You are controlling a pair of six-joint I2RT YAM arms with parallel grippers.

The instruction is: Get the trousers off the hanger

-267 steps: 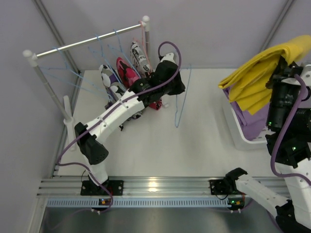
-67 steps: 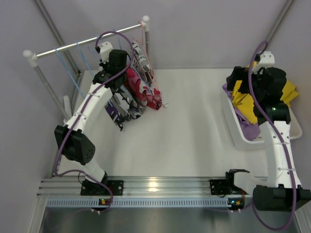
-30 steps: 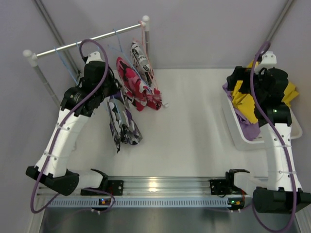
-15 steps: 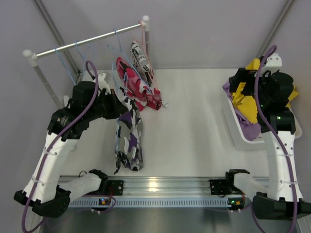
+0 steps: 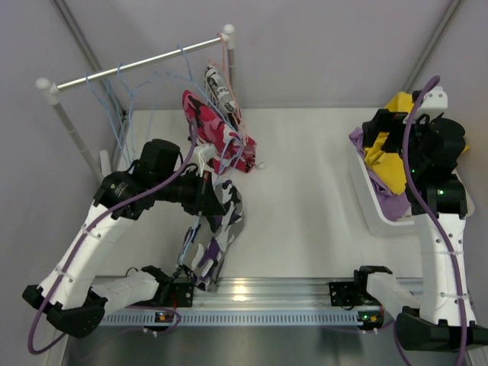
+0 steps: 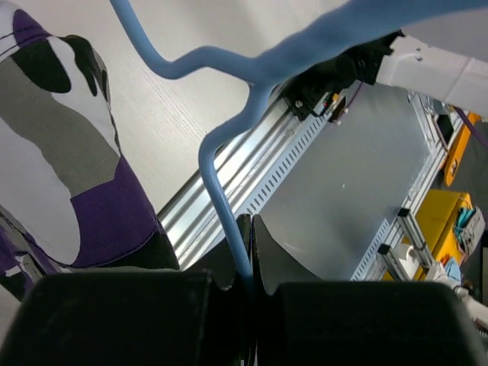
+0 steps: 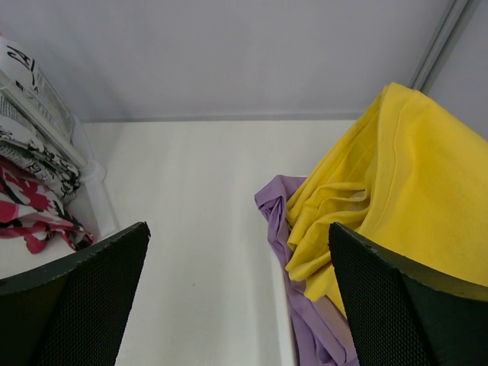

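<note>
My left gripper (image 6: 250,263) is shut on the wire of a blue hanger (image 6: 221,183). From that hanger hang trousers (image 5: 219,229) in a black, white, grey and purple print, draped over the table near its front rail; the left wrist view shows them at the left (image 6: 61,160). In the top view the left gripper (image 5: 204,191) sits just above them. My right gripper (image 7: 238,229) stands open and holds nothing, above the table beside yellow trousers (image 7: 389,168) and lilac trousers (image 7: 286,221).
A rack rail (image 5: 130,65) at the back left carries empty blue hangers (image 5: 114,99), pink-red print trousers (image 5: 210,130) and black-and-white print trousers (image 5: 217,88). A white bin (image 5: 364,207) at the right holds the yellow and lilac pairs.
My left arm has drawn the hanger with the printed trousers away from the rail toward the near edge. The right arm has come down and its gripper has opened.
</note>
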